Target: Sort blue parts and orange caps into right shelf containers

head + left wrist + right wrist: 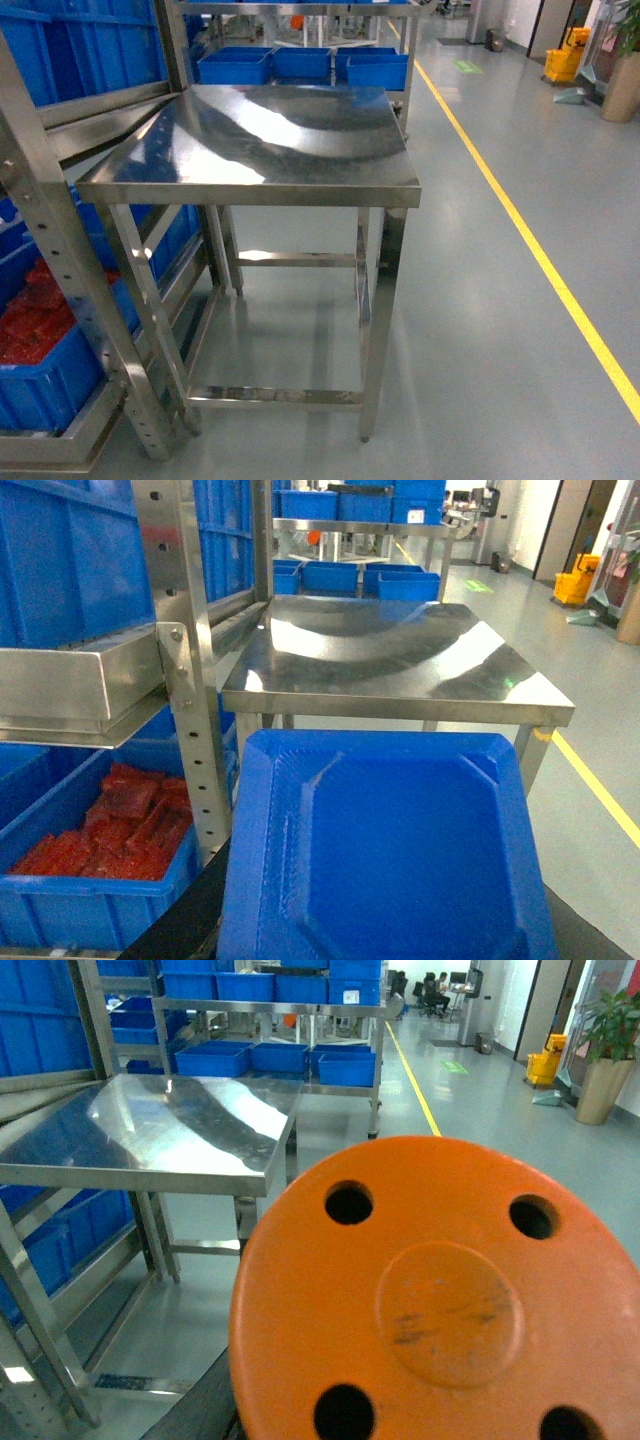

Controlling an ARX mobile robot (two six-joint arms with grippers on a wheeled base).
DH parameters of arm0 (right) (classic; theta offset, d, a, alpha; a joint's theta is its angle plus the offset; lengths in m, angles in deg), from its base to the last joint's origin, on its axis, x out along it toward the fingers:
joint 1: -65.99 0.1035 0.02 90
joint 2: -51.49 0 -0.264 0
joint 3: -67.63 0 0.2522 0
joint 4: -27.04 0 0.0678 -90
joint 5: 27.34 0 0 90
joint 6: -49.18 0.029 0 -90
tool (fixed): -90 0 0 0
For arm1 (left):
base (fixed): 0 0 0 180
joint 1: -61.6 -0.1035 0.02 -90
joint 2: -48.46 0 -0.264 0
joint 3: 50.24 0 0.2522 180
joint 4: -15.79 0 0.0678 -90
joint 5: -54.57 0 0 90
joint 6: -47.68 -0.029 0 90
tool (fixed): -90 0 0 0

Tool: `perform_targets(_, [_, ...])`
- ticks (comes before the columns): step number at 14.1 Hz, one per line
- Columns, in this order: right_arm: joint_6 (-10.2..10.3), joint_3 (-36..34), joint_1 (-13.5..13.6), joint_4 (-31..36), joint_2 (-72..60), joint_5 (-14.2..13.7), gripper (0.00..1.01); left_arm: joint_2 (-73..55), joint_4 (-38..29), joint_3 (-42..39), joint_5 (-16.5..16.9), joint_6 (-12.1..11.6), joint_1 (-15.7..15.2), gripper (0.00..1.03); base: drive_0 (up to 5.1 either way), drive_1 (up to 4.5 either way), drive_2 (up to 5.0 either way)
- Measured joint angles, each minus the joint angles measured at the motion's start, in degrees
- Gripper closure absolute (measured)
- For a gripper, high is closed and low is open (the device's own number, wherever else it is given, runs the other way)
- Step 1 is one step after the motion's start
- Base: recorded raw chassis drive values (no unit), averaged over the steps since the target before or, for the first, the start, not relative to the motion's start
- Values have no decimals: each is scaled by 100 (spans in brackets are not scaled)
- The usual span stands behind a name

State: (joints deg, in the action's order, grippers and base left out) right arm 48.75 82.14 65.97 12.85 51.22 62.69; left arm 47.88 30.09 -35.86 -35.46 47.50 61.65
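Blue part (385,850) is filling the lower left wrist view, a squarish moulded piece with a recessed octagonal centre, sitting right up against the camera. Orange cap (440,1300) is filling the lower right wrist view, a round disc with holes around a raised centre. We are seeing little of either pincer in any view, so we cannot tell whether either one is wide or narrow, but each one is most likely holding its piece. Neither piece is showing in the head view. Beyond them the steel tabletop (270,140) is standing bare and reflecting the lights. Blue crates (300,65) are lining up on the low shelf past its far edge. To the left, a steel rack (60,250) is carrying more blue crates, one (90,890) lying full of red pieces (130,825). A yellow floor line (530,240) is running along the right.
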Motion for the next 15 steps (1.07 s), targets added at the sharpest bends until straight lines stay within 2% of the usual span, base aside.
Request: perform_targets(15, [0,2,0,0,0,-4,57,0,-11,0,-2,0,0,60,13,446,-420])
